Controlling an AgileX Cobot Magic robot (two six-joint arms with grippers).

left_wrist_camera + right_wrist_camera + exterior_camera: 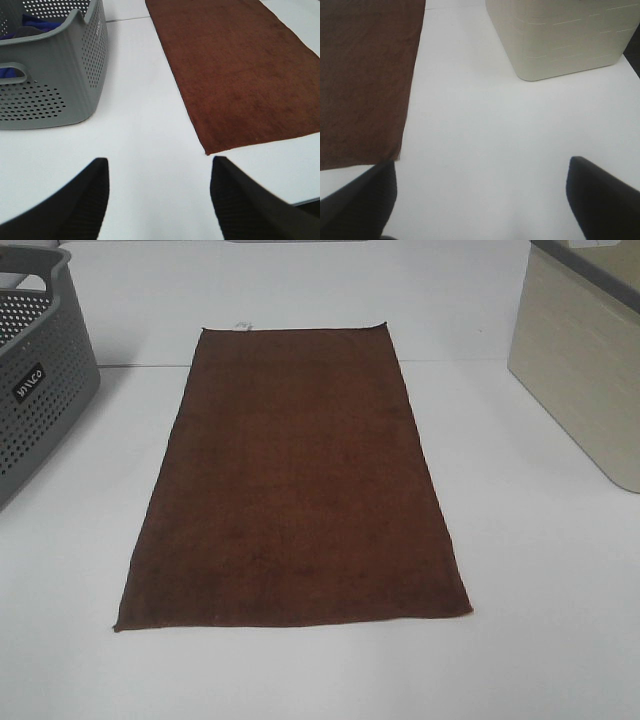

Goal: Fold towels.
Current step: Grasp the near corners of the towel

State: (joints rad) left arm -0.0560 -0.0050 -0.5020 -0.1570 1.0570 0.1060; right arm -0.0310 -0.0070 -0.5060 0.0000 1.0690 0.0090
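The dark brown towel (295, 480) lies flat and spread out lengthwise in the middle of the white table, with a small white tag (241, 326) on its far short edge. Neither gripper shows in the exterior high view. In the left wrist view the left gripper (157, 172) is open and empty above bare table, short of the towel's near left corner (207, 150). In the right wrist view the right gripper (482, 175) is open and empty, wide apart, with the towel's near right corner (395, 155) beside one finger (365, 200).
A grey perforated basket (35, 380) stands at the left of the table; the left wrist view (50, 75) shows blue cloth inside it. A cream bin (585, 370) stands at the right, also in the right wrist view (560, 35).
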